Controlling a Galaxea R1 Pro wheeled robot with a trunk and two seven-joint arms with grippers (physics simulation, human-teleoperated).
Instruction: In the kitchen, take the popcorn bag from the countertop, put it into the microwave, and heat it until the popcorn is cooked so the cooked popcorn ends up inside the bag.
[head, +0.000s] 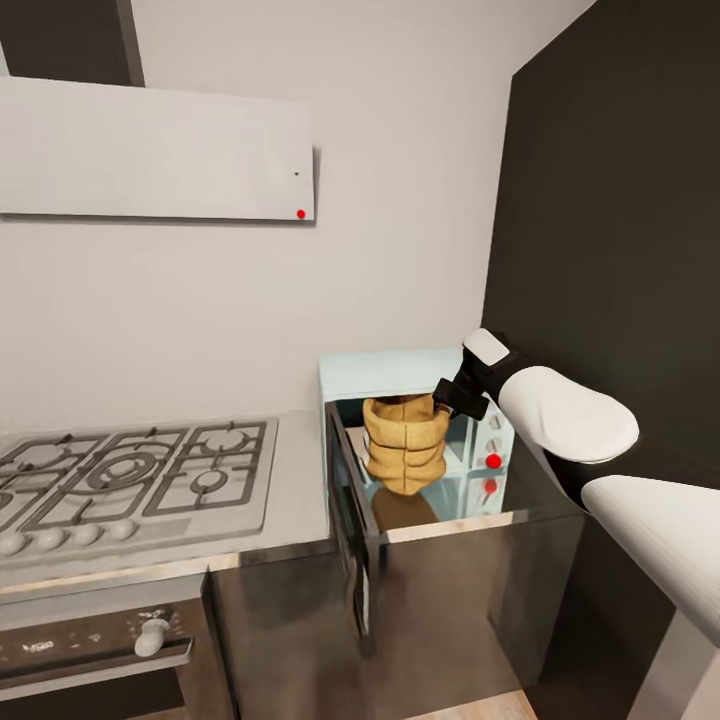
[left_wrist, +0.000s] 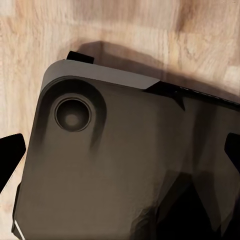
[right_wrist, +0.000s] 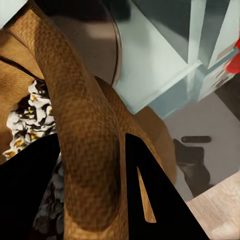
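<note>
Right arm: one white arm enters the head view from the lower right corner and reaches toward the microwave opening.
Right gripper (head: 447, 398): black; it sits at the rolled rim of the popcorn bag (head: 404, 443). In the right wrist view, two black fingers (right_wrist: 150, 200) stand either side of the rim fold (right_wrist: 85, 145), closed onto it.
Popcorn bag: one tan-brown wrinkled sack, upright, at the open front of the microwave (head: 400, 375), above the countertop's front edge. Whether its base rests on the oven floor cannot be told.
Popcorn (right_wrist: 25, 120): a heap of whitish pieces with yellow flecks, visible inside the bag mouth in the right wrist view.
Microwave: one pale blue box at the right end of the countertop (head: 300, 480), against the back wall. Its door (head: 352, 520) is swung open and overhangs the front edge. The control panel (head: 492, 450) shows two red round spots, one above the other.
Gas hob (head: 130, 480): one steel unit at the left part of the countertop, with a row of knobs along its front.
Oven (head: 100, 640): one, below the hob, with one pale knob visible.
Hood (head: 155, 150): one flat white panel on the wall, with one red dot at its lower right corner.
Left gripper: two dark fingertips (left_wrist: 10, 155) show at opposite edges of the left wrist view, spread wide and holding nothing, over a dark rounded robot body part (left_wrist: 120, 165) and a wooden floor (left_wrist: 150, 30).
</note>
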